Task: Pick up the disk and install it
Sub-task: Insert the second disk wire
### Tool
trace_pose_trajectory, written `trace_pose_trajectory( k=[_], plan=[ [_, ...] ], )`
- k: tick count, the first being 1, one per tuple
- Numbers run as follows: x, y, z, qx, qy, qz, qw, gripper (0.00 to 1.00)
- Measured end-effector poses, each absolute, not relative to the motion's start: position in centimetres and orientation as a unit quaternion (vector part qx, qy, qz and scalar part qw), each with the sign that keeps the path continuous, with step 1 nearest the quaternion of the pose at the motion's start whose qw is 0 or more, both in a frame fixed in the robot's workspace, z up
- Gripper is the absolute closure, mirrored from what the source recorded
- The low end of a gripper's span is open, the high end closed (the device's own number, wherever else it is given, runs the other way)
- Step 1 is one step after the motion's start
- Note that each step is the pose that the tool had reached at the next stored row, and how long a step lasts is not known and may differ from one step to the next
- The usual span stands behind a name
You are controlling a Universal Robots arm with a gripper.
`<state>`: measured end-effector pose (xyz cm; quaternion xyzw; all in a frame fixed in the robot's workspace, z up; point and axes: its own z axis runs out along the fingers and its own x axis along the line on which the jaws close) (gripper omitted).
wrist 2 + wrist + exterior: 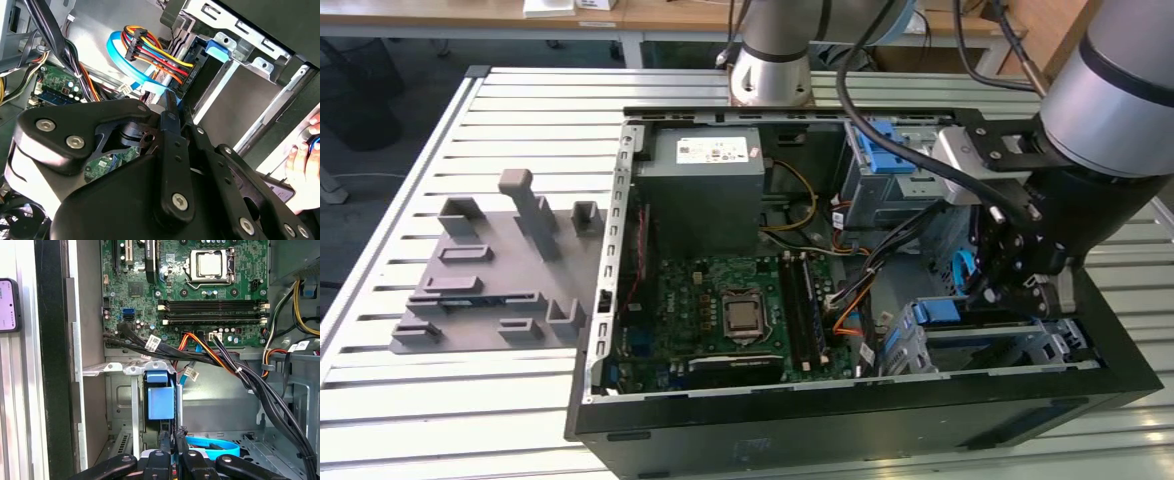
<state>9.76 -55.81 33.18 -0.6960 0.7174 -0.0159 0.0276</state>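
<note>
The disk [160, 396] stands on edge in the drive cage [987, 345] at the case's front corner, on the exterior view's right. Its blue rail end faces me, and the same blue rail [941, 312] shows in the exterior view. In the second wrist view the disk's blue tab [220, 47] sits in the metal cage, with a coloured power connector [187, 75] beside it. My gripper [171, 437] grips the disk's near edge. Its two thin fingers are closed on that edge with a small gap between them. From outside, the gripper [1023, 295] reaches down into the case beside the cage.
The open computer case holds a green motherboard [734, 310], a grey power supply [707, 190] and black and orange cable bundles [225, 360]. A blue flat cable [215, 447] lies by my fingers. A grey fixture [494, 270] sits on the slatted table. A person's hand [302, 165] is beside the case.
</note>
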Motion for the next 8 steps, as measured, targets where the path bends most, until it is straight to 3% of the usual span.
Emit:
trace_pose_trajectory(
  k=[8],
  plan=[
    [9.76,-55.86,32.92,-0.696,0.717,-0.016,0.028,0.84]
  ],
)
